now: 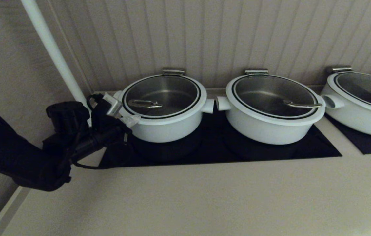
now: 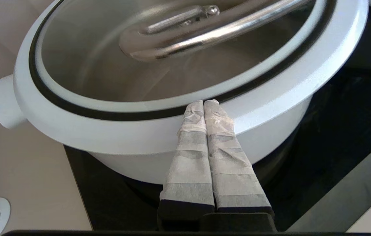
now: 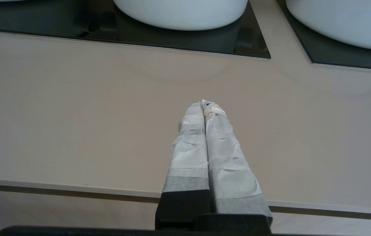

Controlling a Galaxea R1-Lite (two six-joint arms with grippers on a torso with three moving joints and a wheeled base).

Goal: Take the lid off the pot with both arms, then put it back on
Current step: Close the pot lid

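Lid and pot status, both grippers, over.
Left gripper shut, tips at the round white pot's rim. Right gripper shut, over bare counter. Glass lid with steel handle seated. Nothing in the way.

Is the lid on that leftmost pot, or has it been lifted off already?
On. The lid sits flat inside the rim of the pot, its black ring level all round, and the left hand is shut at the rim.

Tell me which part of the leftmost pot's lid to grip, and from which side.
Grip the lid by its arched steel handle, probably from above: it stands proud of the glass with a gap beneath for jaws to close across the bar. The rim sits flush in the pot, offering little purchase. The left gripper, shut, sits at that rim; the right gripper, shut, hangs over the counter.
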